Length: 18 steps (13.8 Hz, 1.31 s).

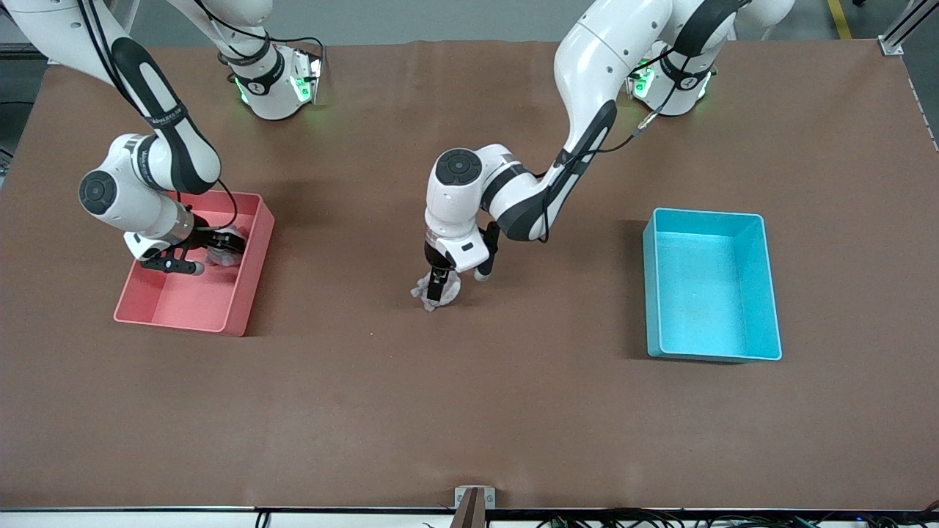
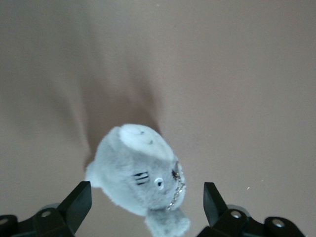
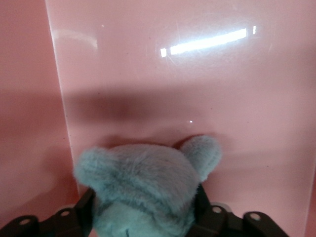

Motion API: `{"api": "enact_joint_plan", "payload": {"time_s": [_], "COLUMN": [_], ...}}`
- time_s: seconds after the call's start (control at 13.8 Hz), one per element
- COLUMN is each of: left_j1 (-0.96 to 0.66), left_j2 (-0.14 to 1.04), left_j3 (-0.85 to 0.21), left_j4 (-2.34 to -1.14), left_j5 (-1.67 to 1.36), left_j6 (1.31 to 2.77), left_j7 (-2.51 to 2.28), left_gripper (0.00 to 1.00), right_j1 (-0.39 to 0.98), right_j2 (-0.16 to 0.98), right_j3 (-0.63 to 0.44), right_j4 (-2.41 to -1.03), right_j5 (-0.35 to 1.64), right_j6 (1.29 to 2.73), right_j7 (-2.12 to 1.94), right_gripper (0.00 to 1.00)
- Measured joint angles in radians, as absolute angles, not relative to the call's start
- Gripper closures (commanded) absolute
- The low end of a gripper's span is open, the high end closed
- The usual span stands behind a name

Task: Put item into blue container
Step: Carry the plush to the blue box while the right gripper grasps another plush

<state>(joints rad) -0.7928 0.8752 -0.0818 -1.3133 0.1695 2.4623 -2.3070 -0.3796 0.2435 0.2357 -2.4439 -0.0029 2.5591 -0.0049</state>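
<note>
The blue container (image 1: pixel 708 293) stands open and empty toward the left arm's end of the table. A grey plush toy (image 1: pixel 423 295) lies on the brown mat at mid-table. My left gripper (image 1: pixel 439 292) is down over it. In the left wrist view this toy (image 2: pixel 138 173) sits between the open gripper (image 2: pixel 145 207), with a gap to each black finger (image 2: pixel 79 202). A second grey plush (image 1: pixel 226 254) is inside the pink bin (image 1: pixel 183 301). My right gripper (image 1: pixel 218 251) reaches into that bin. In the right wrist view its gripper (image 3: pixel 143 215) is starting to close around that plush (image 3: pixel 143 173).
The pink bin's wall (image 3: pixel 197 89) rises close in front of the right gripper. Brown mat (image 1: pixel 469 411) covers the whole table between the two bins. A small bracket (image 1: pixel 474 499) sits at the table edge nearest the front camera.
</note>
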Motion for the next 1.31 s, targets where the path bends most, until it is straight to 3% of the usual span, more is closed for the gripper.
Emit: {"api": "enact_joint_plan", "payload": {"time_s": [0.22,0.36,0.51,0.65,0.73,0.87,1.09,1.31], "left_j1": [-0.807,-0.836,-0.872,-0.88,-0.879,-0.876,-0.838,-0.724], "left_j2": [0.91,0.936,0.953,0.954,0.953,0.945,0.872,0.723], "left_j3": [-0.061,-0.024,0.011,0.018,0.021,0.029,0.036,0.004], "left_j4": [-1.296,-1.294,-1.292,-1.287,-1.282,-1.271,-1.251,-1.258], "left_j5": [0.169,0.17,0.17,0.179,0.187,0.211,0.215,0.184], "left_j6": [2.49,2.508,2.515,2.514,2.509,2.461,2.335,2.14], "left_j7": [-2.308,-2.307,-2.308,-2.304,-2.296,-2.262,-2.149,-1.86], "left_gripper": [0.03,0.32,0.76,0.93,0.99,0.99,1.0,0.99], "right_j1": [-0.38,-0.38,-0.379,-0.366,-0.344,-0.265,-0.113,0.008], "right_j2": [0.238,0.219,0.187,0.166,0.16,0.159,0.17,0.209], "right_j3": [0.236,0.236,0.237,0.243,0.247,0.255,0.262,0.264], "right_j4": [-2.425,-2.349,-2.184,-1.991,-1.916,-1.836,-1.823,-1.806], "right_j5": [-0.001,-0.001,0.001,0.005,0.011,0.023,0.064,0.075], "right_j6": [2.526,2.384,2.116,1.868,1.788,1.725,1.761,1.858], "right_j7": [-0.005,-0.005,0.01,0.076,0.135,0.307,0.575,0.806], "right_gripper": [0.99,0.98,0.98,0.99,0.99,0.99,1.0,1.0]}}
